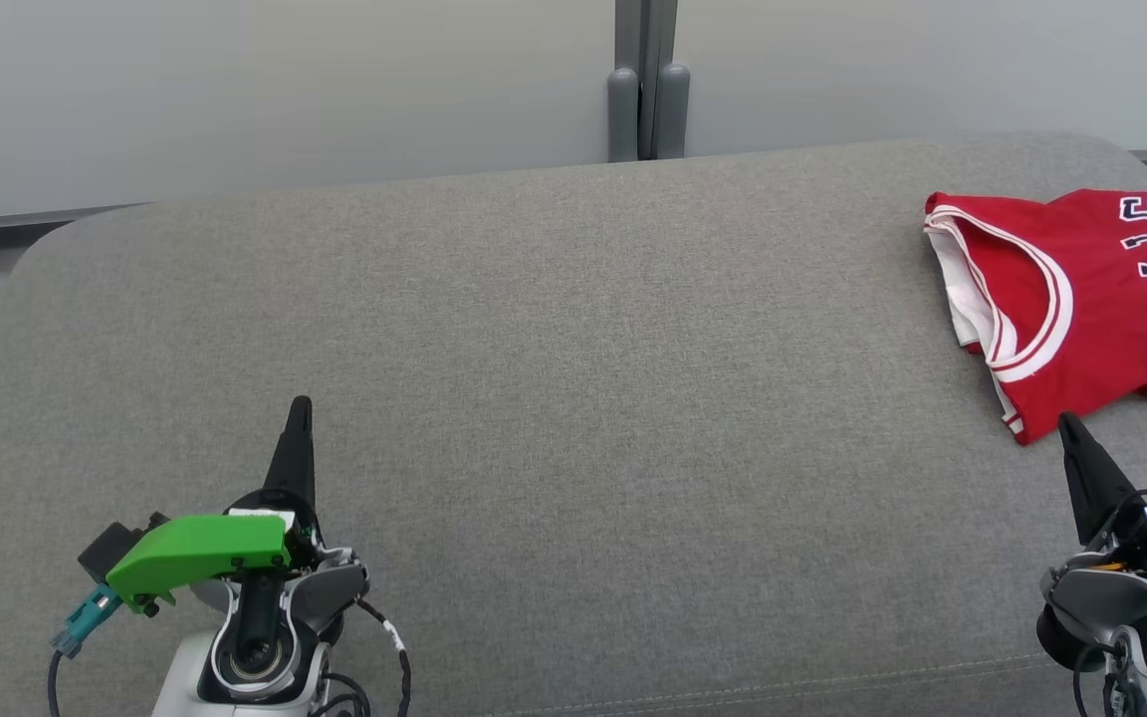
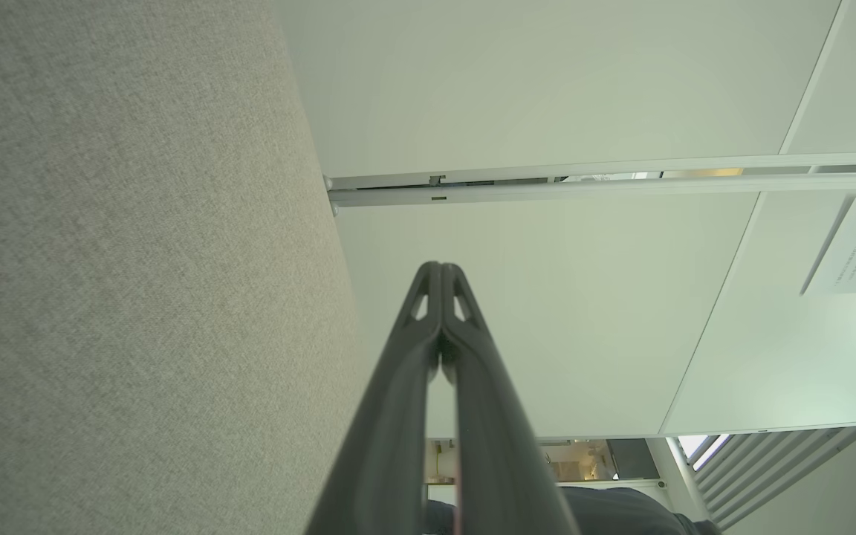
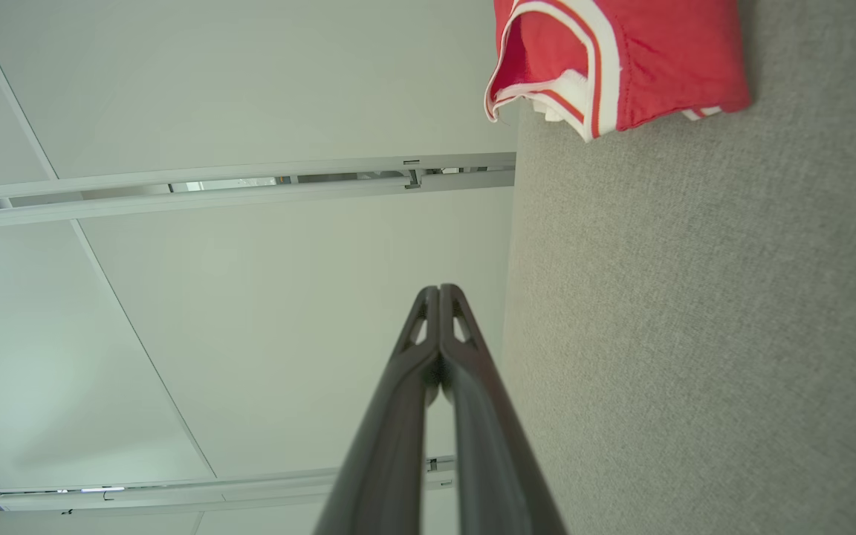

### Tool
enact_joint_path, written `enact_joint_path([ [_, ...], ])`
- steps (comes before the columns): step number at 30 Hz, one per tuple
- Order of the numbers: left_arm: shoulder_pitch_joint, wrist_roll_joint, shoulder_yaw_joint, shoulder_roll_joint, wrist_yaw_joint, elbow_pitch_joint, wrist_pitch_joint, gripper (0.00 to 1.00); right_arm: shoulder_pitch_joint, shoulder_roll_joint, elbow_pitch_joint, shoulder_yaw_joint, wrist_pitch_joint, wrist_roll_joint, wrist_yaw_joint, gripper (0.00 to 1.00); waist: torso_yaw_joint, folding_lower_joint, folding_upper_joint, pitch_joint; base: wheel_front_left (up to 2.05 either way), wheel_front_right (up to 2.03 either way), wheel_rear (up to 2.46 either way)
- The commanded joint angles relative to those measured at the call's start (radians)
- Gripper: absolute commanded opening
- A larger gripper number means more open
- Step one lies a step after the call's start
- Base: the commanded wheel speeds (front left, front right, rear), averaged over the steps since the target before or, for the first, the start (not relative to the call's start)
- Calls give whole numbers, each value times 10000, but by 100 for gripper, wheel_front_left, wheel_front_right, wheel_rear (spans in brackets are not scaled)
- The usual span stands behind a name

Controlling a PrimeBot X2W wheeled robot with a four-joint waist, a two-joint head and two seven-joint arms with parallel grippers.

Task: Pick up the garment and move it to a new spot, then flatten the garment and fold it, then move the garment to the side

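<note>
Grey fabric covers the table point(image 1: 534, 319), a folded red white-trimmed jersey point(image 1: 1101, 309) at its far right corner. Left hand point(image 1: 300, 406) and right hand point(image 1: 1067, 422) sit clenched, empty. Likely soft, limp cloth, best pinched at its trimmed edge.

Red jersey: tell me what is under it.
The red white-trimmed basketball jersey lies folded on the grey fabric cushion. Anything between them is covered by the cloth and cannot be seen.
</note>
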Motion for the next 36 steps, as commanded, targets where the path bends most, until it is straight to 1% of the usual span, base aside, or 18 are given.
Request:
enact_joint_path([
  [1,-97,-108,34,3,-29,-25,48,0,-87,-45,9,-12,21,53,7,0,0,-1,0,0,0,0,0],
  [36,-96,-109,32,4,-29,-27,47,0,-86,-45,9,-10,22,53,7,0,0,-1,0,0,0,0,0],
])
